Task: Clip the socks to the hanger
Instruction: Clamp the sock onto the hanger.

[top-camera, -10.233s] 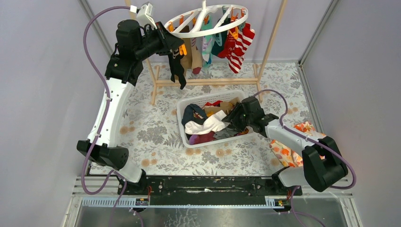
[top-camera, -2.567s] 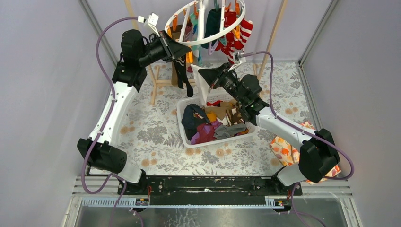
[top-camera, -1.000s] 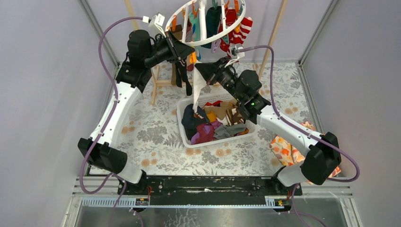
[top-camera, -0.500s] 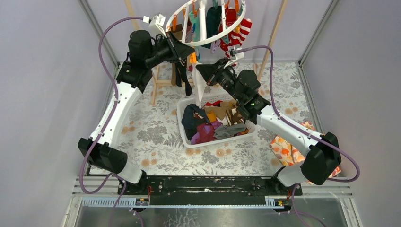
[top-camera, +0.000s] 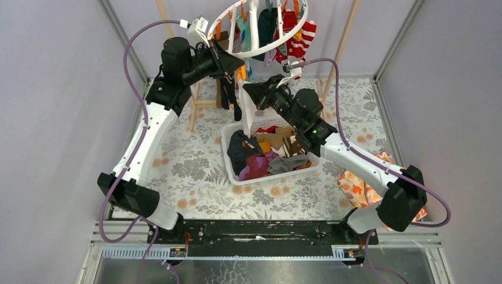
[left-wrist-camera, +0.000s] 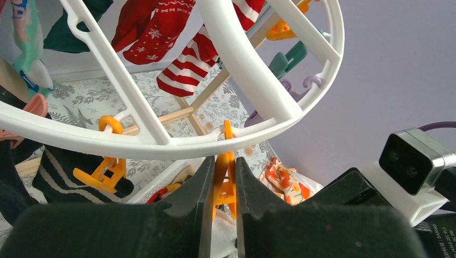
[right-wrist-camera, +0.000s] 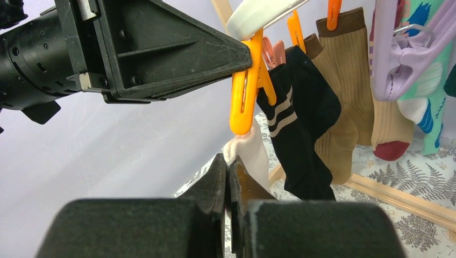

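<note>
Right wrist view: holding white sock [right-wrist-camera: 253,155] up under orange clip [right-wrist-camera: 243,102]
Pinching hanger's [left-wrist-camera: 161,143] clip with left gripper [left-wrist-camera: 223,165], presumably spreading it; clamping sock cuff in right gripper [right-wrist-camera: 230,167] just below.

No legible text; only tiny, unreadable print on the black arm housing [left-wrist-camera: 440,246].

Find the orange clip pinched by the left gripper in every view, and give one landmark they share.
Top external: orange clip upper centre, at the left gripper tip, below the white hanger ring.
Left wrist: clip bottom centre, between the fingers.
Right wrist: clip upper centre, above the white sock.
Shared landmark: that ring.
</note>
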Controlling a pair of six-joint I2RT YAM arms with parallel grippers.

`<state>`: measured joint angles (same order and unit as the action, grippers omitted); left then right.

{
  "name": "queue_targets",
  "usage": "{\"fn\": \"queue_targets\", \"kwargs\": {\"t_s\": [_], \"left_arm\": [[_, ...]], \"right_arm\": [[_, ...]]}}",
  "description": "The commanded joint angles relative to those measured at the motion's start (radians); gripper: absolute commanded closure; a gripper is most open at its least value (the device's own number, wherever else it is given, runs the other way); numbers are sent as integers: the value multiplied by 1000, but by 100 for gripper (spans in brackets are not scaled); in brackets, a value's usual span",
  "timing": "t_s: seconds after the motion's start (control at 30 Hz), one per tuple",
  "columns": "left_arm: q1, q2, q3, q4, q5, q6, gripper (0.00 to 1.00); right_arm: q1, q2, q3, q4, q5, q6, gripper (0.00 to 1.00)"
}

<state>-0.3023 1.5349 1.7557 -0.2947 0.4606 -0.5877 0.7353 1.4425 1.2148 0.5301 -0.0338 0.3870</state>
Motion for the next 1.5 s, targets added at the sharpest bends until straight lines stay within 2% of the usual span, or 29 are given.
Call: {"fn": "queue_targets", "kwargs": {"t_s": [0.0, 0.73, 1.17, 1.3, 1.4, 1.47], "left_arm": [[-12, 5, 27, -30, -17, 34, 100], [-37, -5, 25, -38, -66, 86, 100], [-41, -16, 21, -39, -101, 103, 100], [-43, -19, 19, -38, -103, 104, 92], [-41, -19, 20, -40, -106, 101, 76], [-42, -19, 25, -42, -107, 104, 73]], "right_arm": [[17, -15, 73, 25, 49, -32, 100], [18, 13, 162, -37, 96, -82, 100], [18, 9, 178, -18, 118, -100, 100], [19, 6, 172, -13, 120, -98, 100], [19, 16, 183, -17, 110, -97, 100], [18, 23, 191, -21, 109, -97, 100]]}}
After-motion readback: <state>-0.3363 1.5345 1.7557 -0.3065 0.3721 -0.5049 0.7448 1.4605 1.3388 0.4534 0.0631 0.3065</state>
